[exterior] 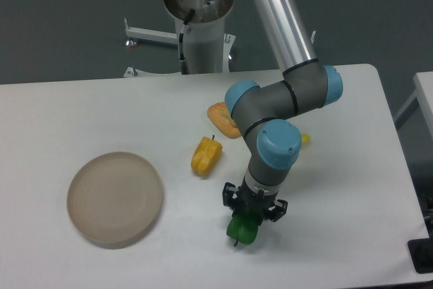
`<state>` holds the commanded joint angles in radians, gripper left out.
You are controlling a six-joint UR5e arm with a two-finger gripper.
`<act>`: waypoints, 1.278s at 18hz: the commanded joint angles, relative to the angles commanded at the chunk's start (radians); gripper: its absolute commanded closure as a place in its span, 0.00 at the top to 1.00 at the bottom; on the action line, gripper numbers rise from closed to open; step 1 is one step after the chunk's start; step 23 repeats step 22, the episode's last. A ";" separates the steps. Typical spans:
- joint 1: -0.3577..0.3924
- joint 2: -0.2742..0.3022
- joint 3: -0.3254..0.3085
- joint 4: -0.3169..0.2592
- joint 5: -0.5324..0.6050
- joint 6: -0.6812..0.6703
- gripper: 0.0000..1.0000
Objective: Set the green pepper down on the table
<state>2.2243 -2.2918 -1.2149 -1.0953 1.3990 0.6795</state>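
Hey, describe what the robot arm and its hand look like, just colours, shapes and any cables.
The arm has a shiny silver tube for its long link, grey cylindrical joint housings and light-blue round end caps. The hand is small and black, with short dark fingers under a pale wrist ring. A thin black cable runs down the white base column behind the table. No readable markings show.
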 joint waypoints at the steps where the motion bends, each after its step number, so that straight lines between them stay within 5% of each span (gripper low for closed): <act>1: 0.000 0.000 0.000 0.000 0.000 0.000 0.64; 11: 0.009 0.011 0.002 -0.002 0.000 0.003 0.99; 23: 0.093 0.118 -0.018 -0.015 0.018 0.144 1.00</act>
